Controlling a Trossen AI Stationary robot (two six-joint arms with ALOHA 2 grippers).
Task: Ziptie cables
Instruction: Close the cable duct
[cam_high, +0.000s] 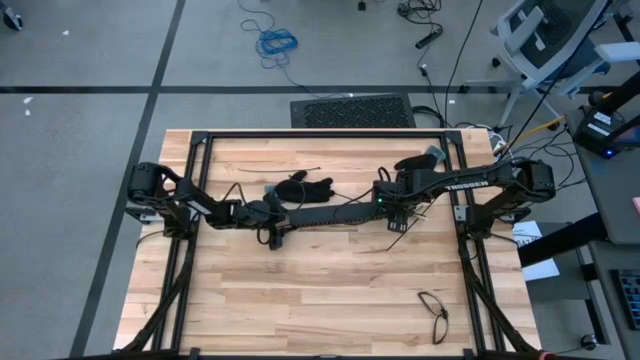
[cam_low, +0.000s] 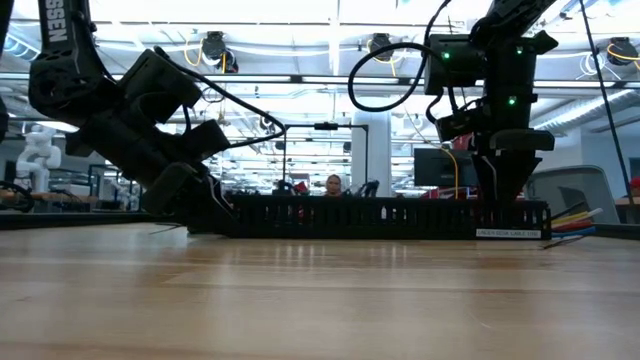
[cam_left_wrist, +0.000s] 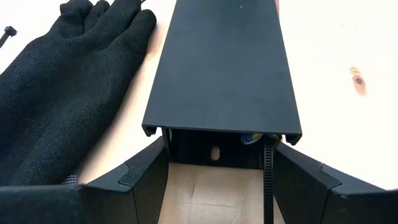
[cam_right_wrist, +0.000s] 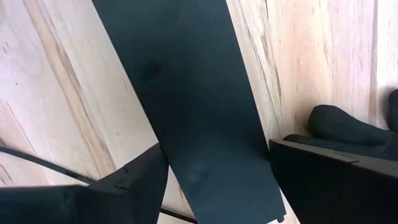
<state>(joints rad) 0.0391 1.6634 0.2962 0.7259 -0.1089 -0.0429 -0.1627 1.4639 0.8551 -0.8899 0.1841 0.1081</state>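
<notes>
1. Nearest the low camera is bare wooden table (cam_low: 320, 300). Across its middle lies a long black slotted bar (cam_low: 390, 217), a covered cable duct.

2. The left gripper (cam_left_wrist: 214, 180) is at one end of the bar, its two fingers standing either side of the bar's open end. They look clamped on it, though contact is a judgement. A ribbed zip tie strip (cam_left_wrist: 268, 177) hangs by one finger.

3. The right gripper (cam_right_wrist: 217, 180) straddles the bar near its other end, fingers set either side of the flat lid, apparently gripping it.

4. The cables (cam_low: 572, 217), coloured wires, poke out of the bar's right end in the low view; most of their length is hidden inside.

5. Risks: if the two arms pull unevenly, the bar may twist or slip free. The lid could pinch the wires. A black glove (cam_left_wrist: 68, 93) lies close beside the bar and could snag or drag.

6. Writing: a white label on the bar's end is too small to read. "TROSSEN" shows on the right arm (cam_high: 465, 184) from above.

7. Farther off, a person sits in the room behind.
</notes>
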